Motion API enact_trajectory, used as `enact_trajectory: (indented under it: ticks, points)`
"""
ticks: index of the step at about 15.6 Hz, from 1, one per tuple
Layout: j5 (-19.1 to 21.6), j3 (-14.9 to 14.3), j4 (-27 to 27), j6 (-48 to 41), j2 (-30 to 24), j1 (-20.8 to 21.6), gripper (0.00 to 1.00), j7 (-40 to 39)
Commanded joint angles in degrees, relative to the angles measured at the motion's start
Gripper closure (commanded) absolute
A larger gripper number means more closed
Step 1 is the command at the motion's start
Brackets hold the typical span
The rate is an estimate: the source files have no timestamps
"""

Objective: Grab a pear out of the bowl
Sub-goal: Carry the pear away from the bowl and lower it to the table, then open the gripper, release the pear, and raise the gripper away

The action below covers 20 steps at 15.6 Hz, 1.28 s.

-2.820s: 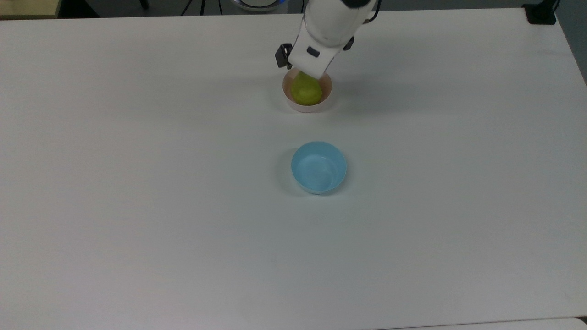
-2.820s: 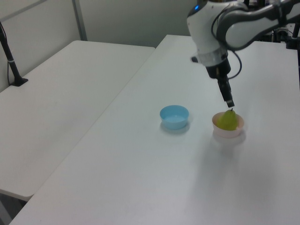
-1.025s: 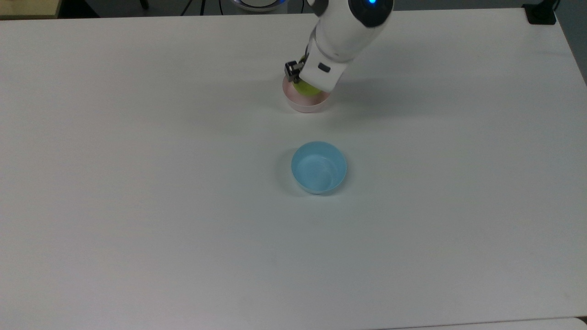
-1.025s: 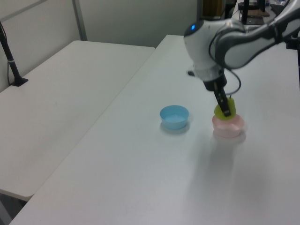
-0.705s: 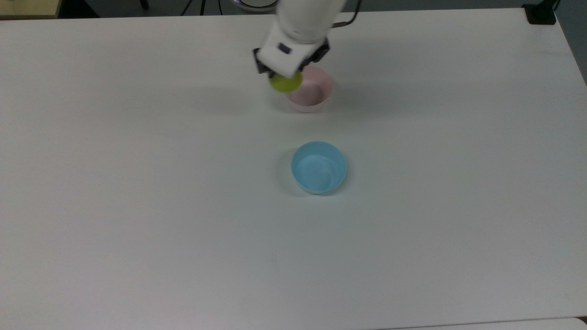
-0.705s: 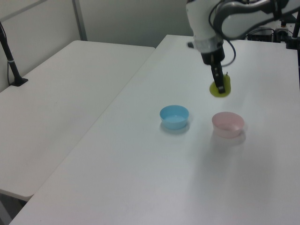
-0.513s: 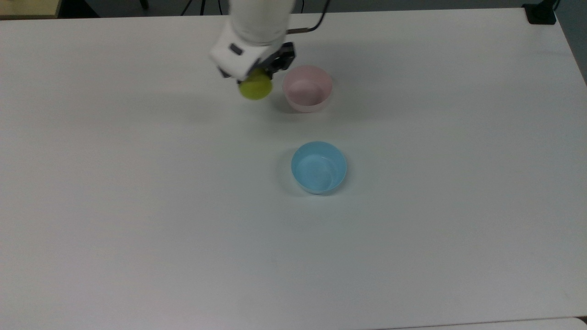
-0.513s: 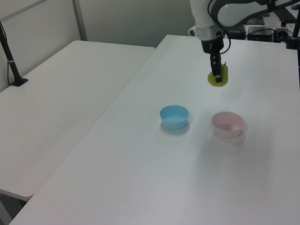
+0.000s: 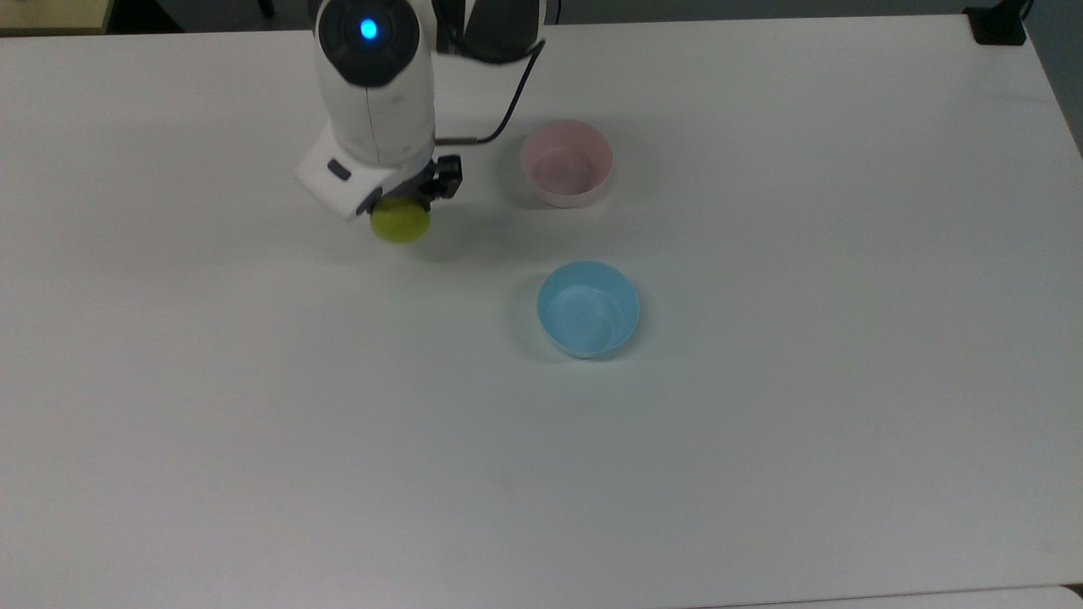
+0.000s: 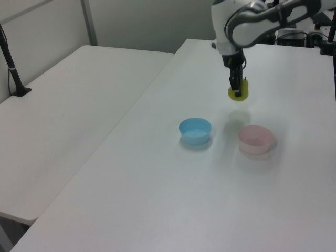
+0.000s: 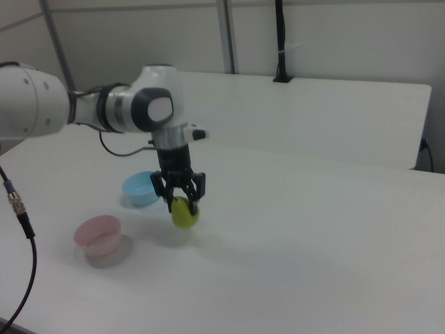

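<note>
Gripper (image 11: 182, 202) first: we see it pointing down from the white arm (image 9: 372, 93), its two dark fingers (image 11: 198, 186) pinching the pear (image 11: 185, 213) from either side, so the fruit hangs in the air with its rounded base lowest and a shadow on the surface under it. From there we go by size. Largest is the white worktop (image 9: 761, 440), which carries everything, with a second white table (image 10: 68, 121) standing alongside it at the left view's left. Next comes the arm itself, with a blue light (image 9: 368, 30) glowing on its body and a dark cable (image 9: 508, 101) looping off it. After that, the blue bowl (image 9: 588, 307) sits near the middle of the worktop, and we see nothing in it. Slightly smaller, the pink bowl (image 9: 566, 161) stands apart from the blue one, toward the top view's upper edge, and it holds nothing. Smallest is the yellow-green pear, well clear of the pink bowl, off to the top view's left of it.
</note>
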Motion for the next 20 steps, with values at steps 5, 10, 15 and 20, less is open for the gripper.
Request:
enact_trajectory:
  ticks: [5,10,15,20]
  points:
    - [-2.16,-0.28,-0.22,2.91,3.50,0.60,0.00,0.36]
    - [-1.46,-0.37,-0.13,2.38,-2.11,0.78,0.00,3.77]
    - [-0.23,0.16,-1.01,-2.25,-12.82,0.95,0.00,9.49]
    - [2.14,0.25,-1.01,-7.54,-20.14,0.16,0.00,9.06]
